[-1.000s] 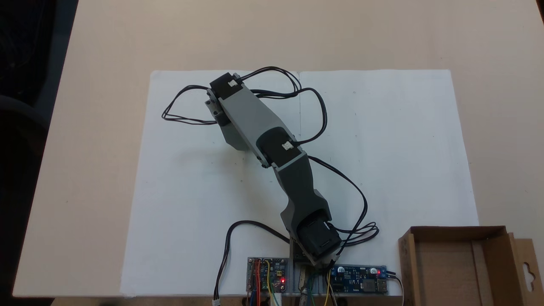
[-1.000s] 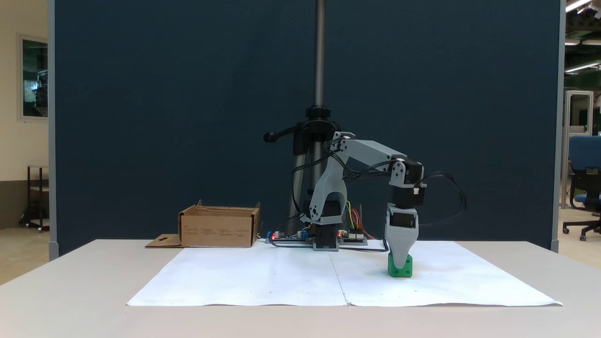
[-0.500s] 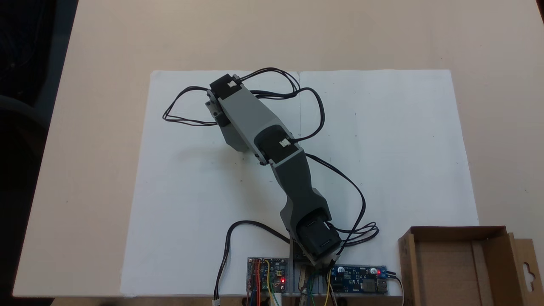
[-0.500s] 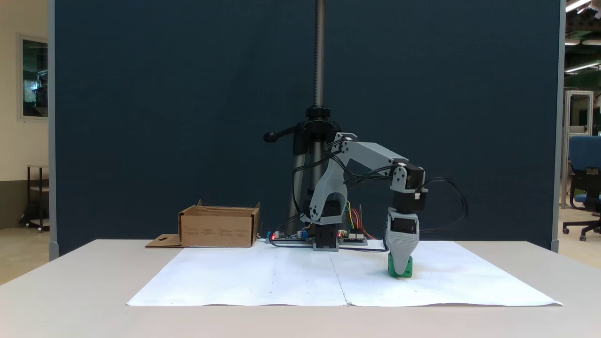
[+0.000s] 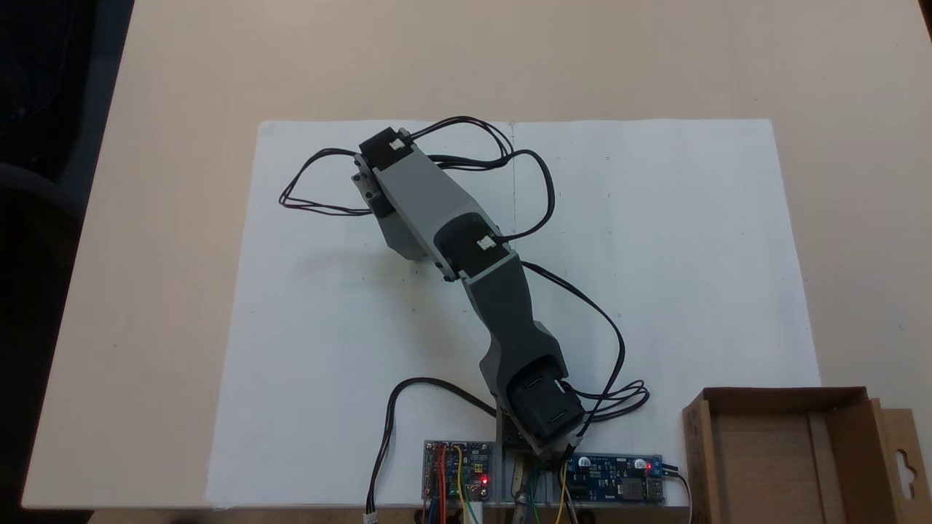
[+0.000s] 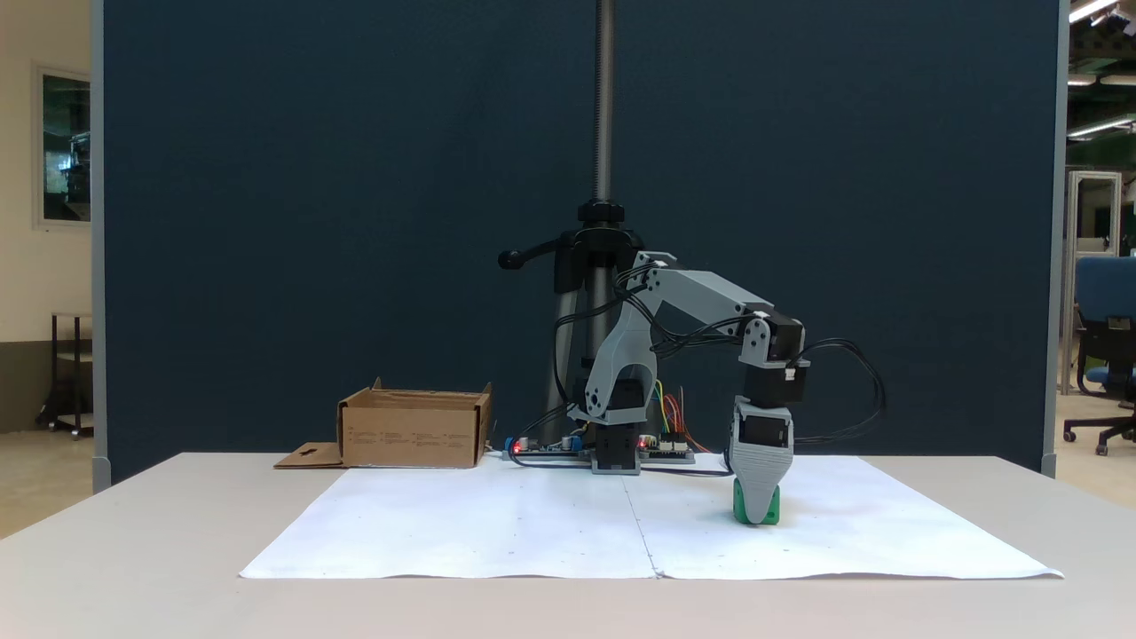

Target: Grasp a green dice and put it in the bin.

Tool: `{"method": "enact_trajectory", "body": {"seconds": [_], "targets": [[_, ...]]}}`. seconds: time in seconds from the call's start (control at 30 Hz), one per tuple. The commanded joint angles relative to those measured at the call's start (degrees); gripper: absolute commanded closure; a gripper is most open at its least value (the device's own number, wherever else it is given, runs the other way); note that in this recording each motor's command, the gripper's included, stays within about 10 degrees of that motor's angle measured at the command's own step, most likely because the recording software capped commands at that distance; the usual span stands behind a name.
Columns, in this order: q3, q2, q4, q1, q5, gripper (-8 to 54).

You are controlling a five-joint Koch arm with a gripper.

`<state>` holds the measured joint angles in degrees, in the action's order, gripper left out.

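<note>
Dark blue partition panels back a pale table with a white paper sheet (image 6: 532, 524) spread across it. From the side-on fixed view the gripper (image 6: 756, 516) points straight down with its grey tip at the paper, and the green dice (image 6: 771, 508) shows as green slivers on either side of that tip — so the jaws lie one behind the other for this camera, and I cannot tell whether they are clamped on the dice or merely straddle it. In the fixed view from above, the arm's own links cover the dice entirely and the gripper partly.

The step in hand looks like the grasp itself: the tip is down at dice level, the dice resting on the paper. The next move, by my reading, calls for a firm close across two flat faces, then a lift clear of the sheet before any swing.

The bin (image 6: 414, 430) — an open cardboard box with a hanger-hole flap (image 5: 903, 466) — sits well apart, on the far side of the arm's base (image 6: 615, 459). Between dice and bin stand the base, the circuit boards (image 5: 615, 484) and loose black cables (image 5: 582, 298); a low carry could snag them, so the arc should probably pass high. Behind the base rises a camera stand pole (image 6: 604, 106).
</note>
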<state>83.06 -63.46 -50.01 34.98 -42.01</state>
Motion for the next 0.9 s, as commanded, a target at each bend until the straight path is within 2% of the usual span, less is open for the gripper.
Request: {"method": "enact_trajectory", "body": {"seconds": [0.0, 0.1, 0.37, 0.43, 0.6, 0.7, 0.87], "targets": [[-1.67, -1.23, 0.18, 0.88, -4.31, 10.8], [-1.67, -1.23, 0.09, 0.88, -4.48, 13.8], [-1.67, -1.14, 0.09, 0.7, -4.57, 13.9], [-1.67, -1.14, 0.18, 0.79, -4.66, 18.5], [-1.67, -1.14, 0.09, 0.44, -5.19, 24.8], [-1.67, -1.14, 0.09, -0.18, -6.15, 32.9], [-1.67, -1.23, 0.26, -1.14, -6.68, 32.9]]}}
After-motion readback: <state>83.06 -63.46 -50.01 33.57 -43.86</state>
